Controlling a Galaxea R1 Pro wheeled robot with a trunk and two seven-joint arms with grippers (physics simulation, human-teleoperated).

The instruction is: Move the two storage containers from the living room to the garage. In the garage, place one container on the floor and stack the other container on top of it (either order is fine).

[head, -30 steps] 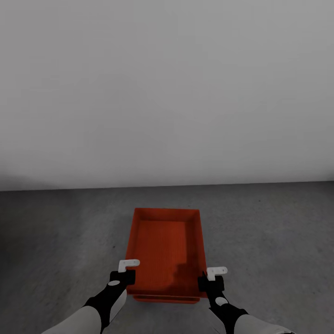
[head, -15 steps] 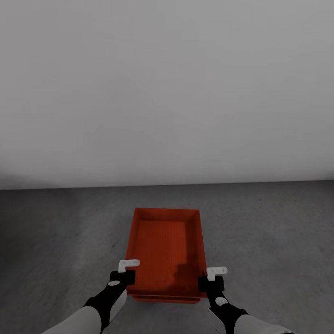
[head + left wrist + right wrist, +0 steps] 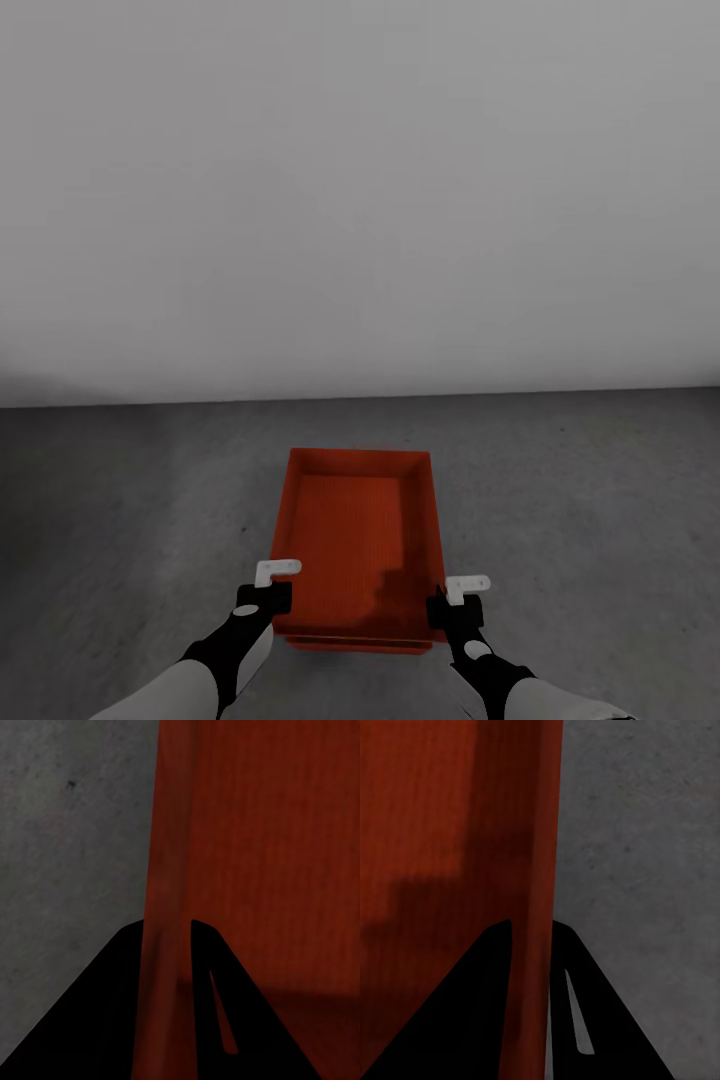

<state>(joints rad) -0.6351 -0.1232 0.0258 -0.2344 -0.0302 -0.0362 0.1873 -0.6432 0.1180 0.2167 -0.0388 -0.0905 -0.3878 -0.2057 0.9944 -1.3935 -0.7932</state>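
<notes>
Both arms are down low in the garage, and the orange-red container (image 3: pixel 358 540) sits over the dark grey floor (image 3: pixel 120 500) just short of the white-grey wall (image 3: pixel 360 200). A second rim peeks out beneath its near edge, so this looks like the stack going on. The left end effector (image 3: pixel 272 592) is clenched on the left wall, and the right end effector (image 3: pixel 452 605) pinches the right wall. Best play here: keep both sides level, check the corners line up, settle it fully, then let go with both together, drawing straight outward
</notes>
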